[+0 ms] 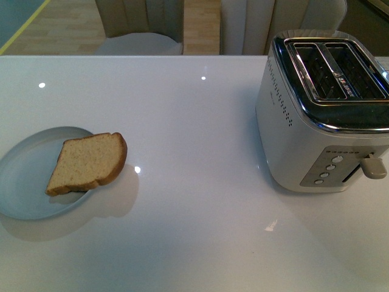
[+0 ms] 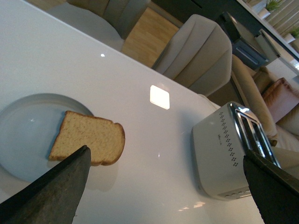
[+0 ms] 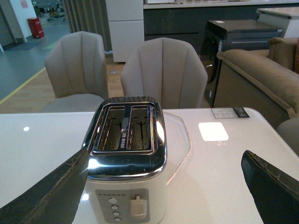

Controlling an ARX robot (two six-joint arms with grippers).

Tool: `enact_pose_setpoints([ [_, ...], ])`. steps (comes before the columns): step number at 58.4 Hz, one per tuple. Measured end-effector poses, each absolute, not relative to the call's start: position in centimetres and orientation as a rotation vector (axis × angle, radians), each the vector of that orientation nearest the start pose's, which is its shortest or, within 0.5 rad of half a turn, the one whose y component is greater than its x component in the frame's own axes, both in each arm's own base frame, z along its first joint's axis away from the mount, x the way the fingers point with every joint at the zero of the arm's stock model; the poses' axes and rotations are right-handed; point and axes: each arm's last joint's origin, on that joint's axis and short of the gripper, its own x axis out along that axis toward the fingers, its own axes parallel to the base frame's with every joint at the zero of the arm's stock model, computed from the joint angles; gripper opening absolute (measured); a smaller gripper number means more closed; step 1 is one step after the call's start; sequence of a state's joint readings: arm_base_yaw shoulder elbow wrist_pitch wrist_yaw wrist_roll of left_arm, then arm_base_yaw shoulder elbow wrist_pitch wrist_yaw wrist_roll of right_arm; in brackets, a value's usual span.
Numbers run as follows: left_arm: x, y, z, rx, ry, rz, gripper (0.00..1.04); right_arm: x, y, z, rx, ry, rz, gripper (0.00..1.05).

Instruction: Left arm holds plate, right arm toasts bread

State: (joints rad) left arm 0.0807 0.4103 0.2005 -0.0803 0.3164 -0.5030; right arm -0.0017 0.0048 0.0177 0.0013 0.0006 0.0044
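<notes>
White glossy table [image 1: 194,121] fills the front view. A round pale blue-grey plate [image 1: 24,182] sits well apart from the white-and-chrome two-slot toaster [image 1: 292,140]. On it lies a slice of light brown wholemeal bread [image 1: 88,163], its crust overhanging the rim on the toaster's side. Both slots [image 1: 337,70] look empty, and neither arm shows.

In the left wrist view, the black left gripper [image 2: 166,156] looks over the plate towards the toaster, jaws spread wide, holding nothing.

In the right wrist view, the black right gripper [image 3: 164,156] faces the toaster, jaws likewise apart and empty.

By these views nothing is done: the plate is unheld and the bread untoasted.

bright and sharp, with glare spots on the table [image 1: 194,121].
</notes>
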Motion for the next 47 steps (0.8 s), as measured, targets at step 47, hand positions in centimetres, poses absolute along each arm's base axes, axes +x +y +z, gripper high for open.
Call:
enact_pose_setpoints([
  [47,28.8,9.0,4.3,-0.43,0.751,0.034,0.98,9.7,0.0,16.9,0.004,-0.014,-0.002,0.96],
])
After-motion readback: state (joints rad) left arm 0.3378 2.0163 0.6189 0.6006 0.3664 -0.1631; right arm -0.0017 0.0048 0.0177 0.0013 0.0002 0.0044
